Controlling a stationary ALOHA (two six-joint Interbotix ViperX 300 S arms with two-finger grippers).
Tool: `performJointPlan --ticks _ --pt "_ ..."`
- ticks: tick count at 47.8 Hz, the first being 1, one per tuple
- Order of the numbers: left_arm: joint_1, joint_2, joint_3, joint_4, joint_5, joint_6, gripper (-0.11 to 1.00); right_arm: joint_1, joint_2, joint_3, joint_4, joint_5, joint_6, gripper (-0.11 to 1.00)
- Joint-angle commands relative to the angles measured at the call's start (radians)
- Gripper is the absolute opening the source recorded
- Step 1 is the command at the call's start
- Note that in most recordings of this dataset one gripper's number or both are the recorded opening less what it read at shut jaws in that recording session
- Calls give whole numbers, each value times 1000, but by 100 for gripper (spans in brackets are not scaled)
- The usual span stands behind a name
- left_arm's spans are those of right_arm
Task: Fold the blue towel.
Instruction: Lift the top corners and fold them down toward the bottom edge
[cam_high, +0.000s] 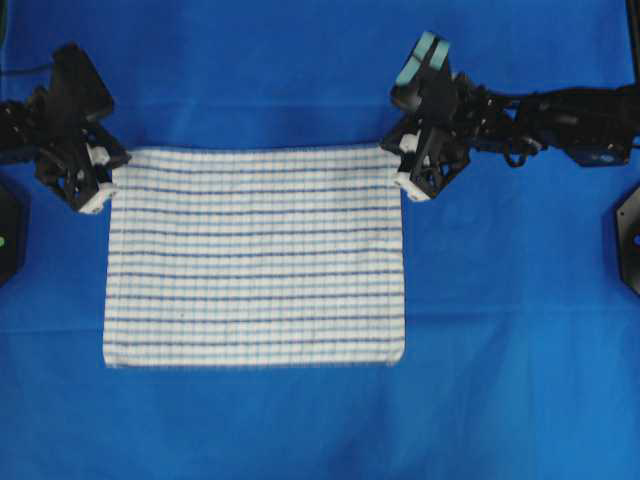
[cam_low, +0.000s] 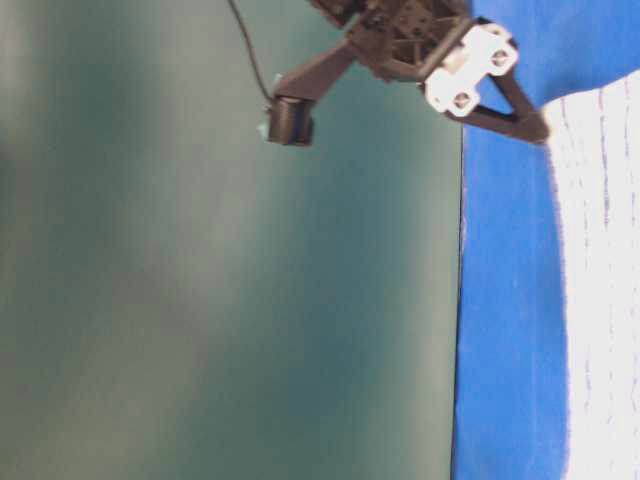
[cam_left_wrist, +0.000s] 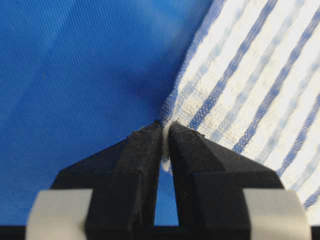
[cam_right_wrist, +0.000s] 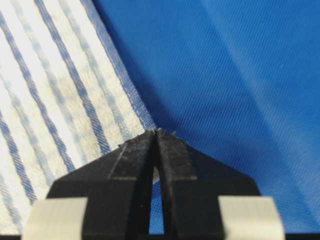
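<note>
Lying flat and fully spread in the middle of the blue-covered worktop (cam_high: 300, 80): the blue towel (cam_high: 255, 258), long axis running side to side in the overhead view, stripes running the same way, short hems facing left and right. Square to the picture, no fold in it yet.

At the towel's far-left corner, the left gripper (cam_high: 108, 182), fingers (cam_left_wrist: 145, 160) clenched on the corner: a sliver of white cloth pinched between the tips in the left wrist view. At the towel's far-right corner, the right gripper (cam_high: 400, 168), fingers (cam_right_wrist: 172, 160) pressed together on that corner hem, cloth just caught at the very tips.

No brand, label or writing readable anywhere on the towel or the arms.

Cut off by the overhead frame beside the towel: most of the left arm, and dark base pieces at either edge. From table level, sideways and blurred, only a strip of the towel at the right edge, one gripper (cam_low: 535, 125) touching its corner, the rest a green haze. In both wrist views, only the corner region of the towel in sight.
</note>
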Motion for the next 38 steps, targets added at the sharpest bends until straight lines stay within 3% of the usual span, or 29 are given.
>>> performJointPlan --ticks 1,8,18,31,38 --pt "-5 -55 -6 0 2 -8 3 -2 -43 -8 -6 -3 0 2" --pt "-5 -129 18 0 20 -18 3 -2 -49 -6 -9 -8 0 2" --pt "-21 -202 35 0 66 -84 3 14 -61 -8 -9 -8 2 2" --pt "-175 -262 35 0 132 -187 3 109 -115 3 -6 2 15 2" --pt "-305 -316 40 0 156 -259 3 190 -147 23 -3 6 17 2"
